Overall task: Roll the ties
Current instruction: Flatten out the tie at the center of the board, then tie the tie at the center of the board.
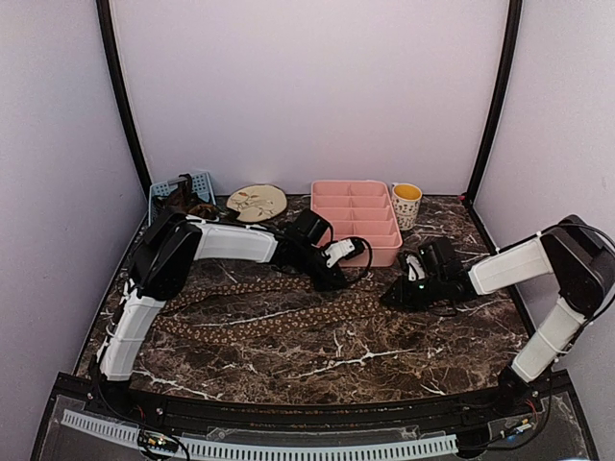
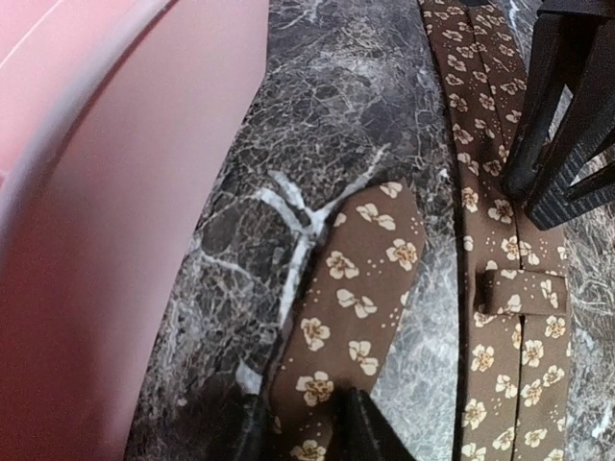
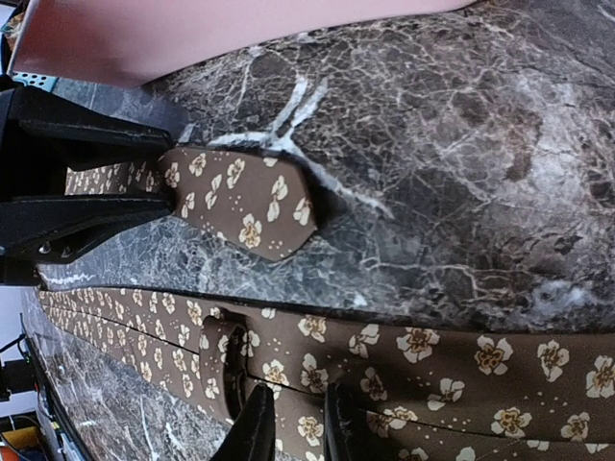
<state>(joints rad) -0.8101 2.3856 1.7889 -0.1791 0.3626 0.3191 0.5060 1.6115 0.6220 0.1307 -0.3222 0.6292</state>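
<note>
The step in hand seems to be taking hold for the first roll. Just in front of the pink tray point(image 1: 352, 184), the left gripper point(image 2: 306, 432) stands with its jaws part-open astride the narrow tie end point(image 2: 363, 274). A little further from the tray, the right gripper point(image 3: 296, 427) has only a small gap over the wide tie strip point(image 3: 461, 357); whether either one pinches the fabric cannot be told. The next move likely needs a sure pinch, then turning the end over itself. Only the top view shows the fabric running far to the left of the tray, and only the wrist views show the small loop point(image 2: 519, 290) on the wide strip.
</note>
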